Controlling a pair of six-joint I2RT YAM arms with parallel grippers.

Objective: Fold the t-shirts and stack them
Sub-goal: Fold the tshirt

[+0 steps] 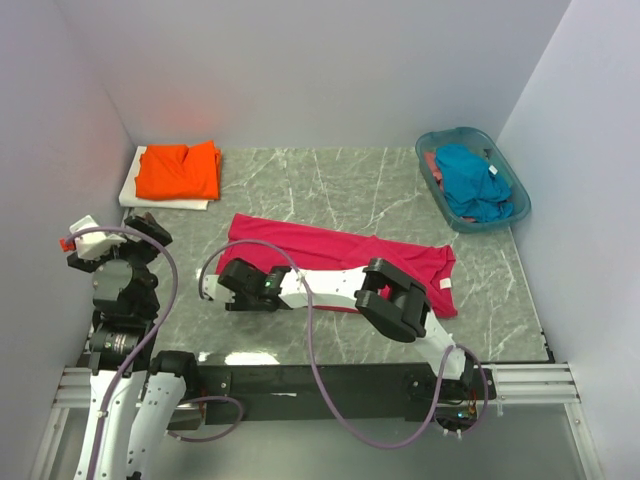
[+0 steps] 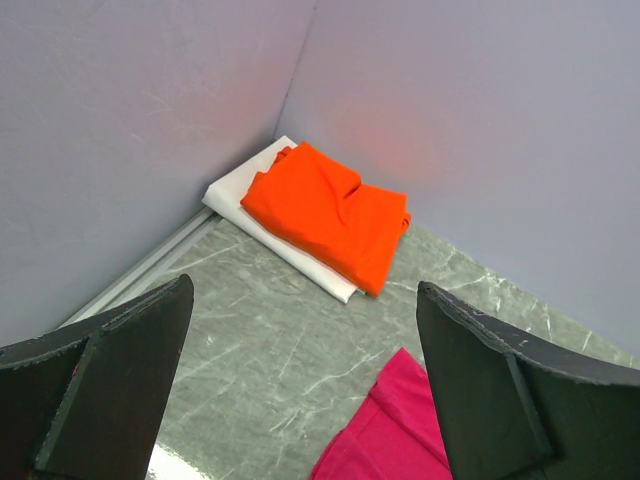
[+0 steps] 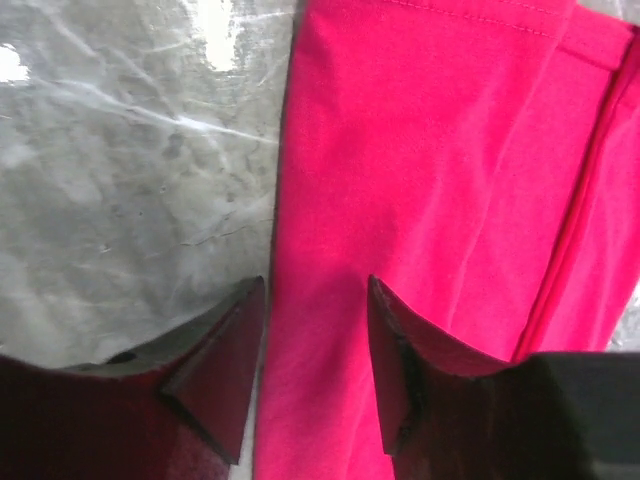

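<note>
A magenta-red t-shirt point(image 1: 340, 252) lies folded into a long band across the middle of the table. My right gripper point(image 1: 214, 286) is low at its left end. In the right wrist view its fingers point(image 3: 317, 285) stand apart astride the shirt's point(image 3: 440, 180) long edge, one over the marble and one over cloth. An orange t-shirt point(image 1: 180, 170) lies folded at the back left corner. A teal-blue t-shirt point(image 1: 472, 180) is bunched in the basket. My left gripper point(image 1: 150, 226) hangs wide open and empty at the left; its view point(image 2: 302, 290) shows the orange shirt point(image 2: 330, 215) and the magenta tip point(image 2: 395, 430).
A translucent teal basket point(image 1: 521, 204) stands at the back right. A white folded sheet point(image 1: 165, 203) lies under the orange shirt, against the left wall. Walls close in the table on the left, back and right. The arms' mounting rail point(image 1: 300, 380) runs along the near edge.
</note>
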